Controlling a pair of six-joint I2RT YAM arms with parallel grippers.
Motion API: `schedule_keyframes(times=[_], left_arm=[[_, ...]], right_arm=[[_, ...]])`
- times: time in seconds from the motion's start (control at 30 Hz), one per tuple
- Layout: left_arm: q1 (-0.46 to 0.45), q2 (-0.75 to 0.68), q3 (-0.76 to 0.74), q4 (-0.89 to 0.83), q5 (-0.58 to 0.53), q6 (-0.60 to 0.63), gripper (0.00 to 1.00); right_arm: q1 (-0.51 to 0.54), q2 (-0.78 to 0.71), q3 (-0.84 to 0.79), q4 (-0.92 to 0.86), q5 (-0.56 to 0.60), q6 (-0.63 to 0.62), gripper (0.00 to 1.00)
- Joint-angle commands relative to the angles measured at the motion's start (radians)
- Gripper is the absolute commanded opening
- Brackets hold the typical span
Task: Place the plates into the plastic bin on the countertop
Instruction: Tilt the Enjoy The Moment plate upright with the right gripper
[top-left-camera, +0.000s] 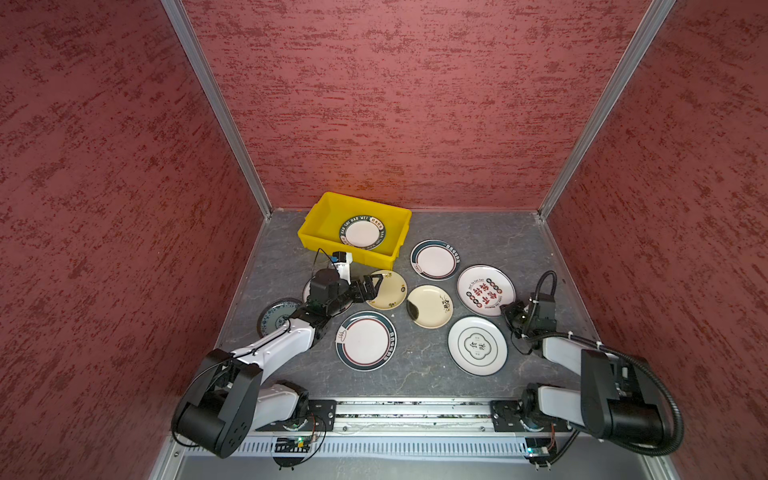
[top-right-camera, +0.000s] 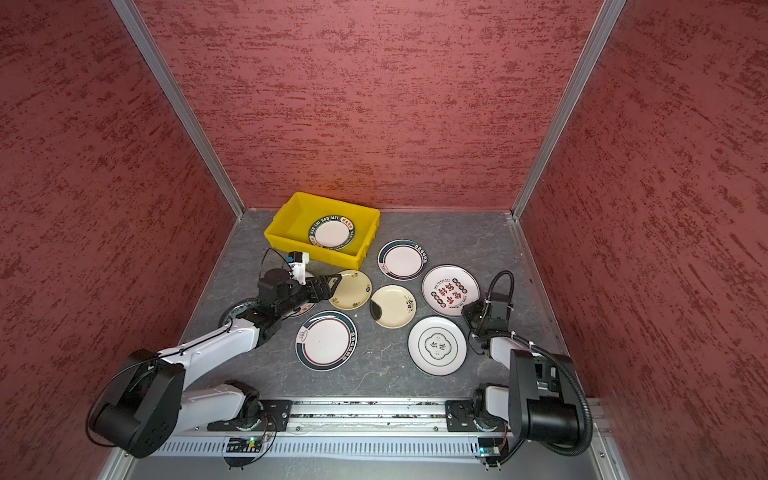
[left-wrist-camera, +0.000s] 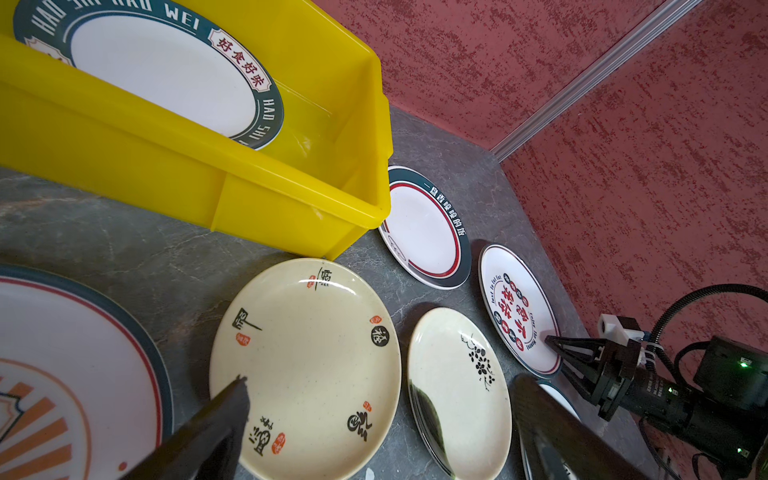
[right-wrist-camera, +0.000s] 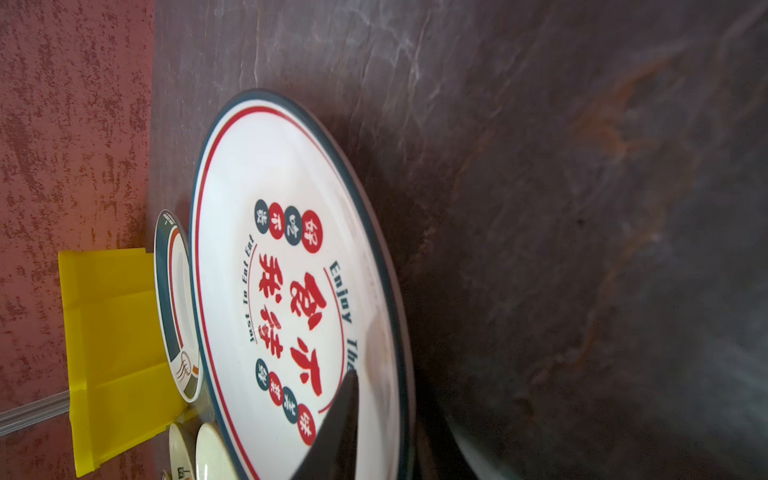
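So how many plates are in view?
9 plates: one in the bin; six in the open on the countertop; two partly under the left arm; more may be hidden.

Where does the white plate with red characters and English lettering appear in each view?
Top view: the plate lies right of centre, at the right gripper.
Top view: the plate is again right of centre.
Left wrist: the plate lies by the right gripper's tip.
Right wrist: the plate fills the middle.
Shared landmark: the yellow bin, in all four.
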Motion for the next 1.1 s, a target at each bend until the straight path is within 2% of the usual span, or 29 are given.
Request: schedule_keyframes(times=[0.0, 0.17, 0.3, 0.47, 0.67, 0.93, 1.07], left_arm=[[-0.003, -0.005, 0.025, -0.001, 0.009, 0.000, 0.99], [-0.002, -0.012, 0.027, -0.009, 0.003, 0.002, 0.99], [-0.002, -0.015, 0.027, -0.010, 0.003, 0.001, 0.99], [-0.003, -0.020, 0.027, -0.014, 0.003, 0.001, 0.99], [-0.003, -0.026, 0.025, -0.010, 0.009, -0.002, 0.99], [-0.033, -0.049, 0.021, 0.003, -0.001, 0.033, 0.99], [-0.036, -0.034, 0.021, 0.023, 0.026, 0.017, 0.99]], right_arm=[[-0.005, 0.030, 0.015, 0.030, -0.011, 0.031, 0.21], [-0.004, 0.061, 0.023, 0.067, -0.043, 0.045, 0.12], [-0.004, 0.058, 0.027, 0.066, -0.037, 0.049, 0.09], [-0.004, 0.032, 0.029, 0.040, -0.023, 0.042, 0.00], [-0.004, -0.063, 0.044, -0.031, -0.009, 0.010, 0.00], [-0.005, -0.243, 0.072, -0.120, -0.091, -0.030, 0.00], [-0.004, -0.327, 0.071, -0.099, -0.164, -0.035, 0.00]])
